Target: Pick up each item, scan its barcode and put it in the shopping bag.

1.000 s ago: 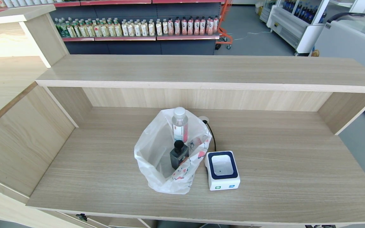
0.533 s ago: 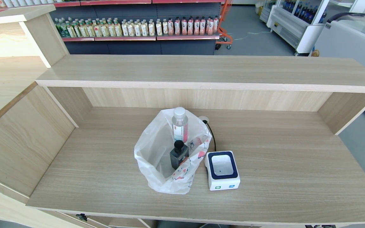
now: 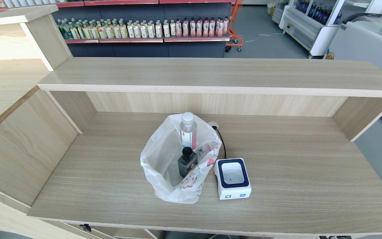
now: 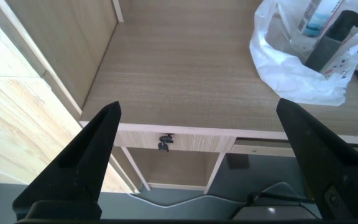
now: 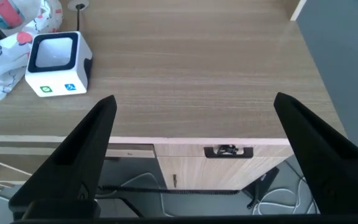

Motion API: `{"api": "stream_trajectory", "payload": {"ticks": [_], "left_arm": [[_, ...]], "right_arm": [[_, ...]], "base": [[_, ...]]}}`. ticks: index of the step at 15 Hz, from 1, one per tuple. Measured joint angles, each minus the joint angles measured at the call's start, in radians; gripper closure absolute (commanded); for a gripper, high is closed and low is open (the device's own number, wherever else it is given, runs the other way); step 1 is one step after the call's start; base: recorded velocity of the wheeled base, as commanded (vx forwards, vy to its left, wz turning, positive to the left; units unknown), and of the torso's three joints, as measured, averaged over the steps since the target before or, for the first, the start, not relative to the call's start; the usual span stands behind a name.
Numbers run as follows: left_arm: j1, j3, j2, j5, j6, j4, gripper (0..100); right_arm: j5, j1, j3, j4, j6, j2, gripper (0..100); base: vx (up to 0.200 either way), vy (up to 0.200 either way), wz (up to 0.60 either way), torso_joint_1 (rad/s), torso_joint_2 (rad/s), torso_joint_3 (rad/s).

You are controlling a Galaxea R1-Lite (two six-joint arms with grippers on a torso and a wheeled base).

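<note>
Two bottles are seen standing upright inside the white shopping bag [image 3: 159, 166] on the wooden counter [image 3: 293, 172]. A clear water bottle [image 3: 188, 134] with a white cap is placed at the far side, and a dark bottle [image 3: 187, 162] with a black cap is placed just in front of it. The barcode scanner [image 3: 232, 178] is set just beside the bag, and its black cable [image 3: 223, 146] is led away behind it.

The left gripper [image 4: 199, 109] is spread wide, with nothing grasped. Its fingers [image 4: 82, 165] are held off the counter's front edge, and the bag is found ahead of them, outside the gap and past one finger. The right gripper [image 5: 194, 102] is likewise released and empty. Bare counter is framed between its fingers [image 5: 309, 155], and the scanner is found ahead of them, beyond one fingertip and well apart from both.
</note>
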Motion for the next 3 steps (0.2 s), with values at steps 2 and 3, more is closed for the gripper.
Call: {"api": "stream_trajectory", "payload": {"ticks": [2, 3], "left_arm": [[0.001, 0.000, 0.000, 0.000, 0.000, 0.000, 0], [0.001, 0.000, 0.000, 0.000, 0.000, 0.000, 0]], "right_arm": [[0.000, 0.000, 0.000, 0.000, 0.000, 0.000, 0], [0.000, 0.000, 0.000, 0.000, 0.000, 0.000, 0]], "base": [[0.000, 0.000, 0.00, 0.000, 0.00, 0.000], [0.000, 0.000, 0.00, 0.000, 0.00, 0.000]]}}
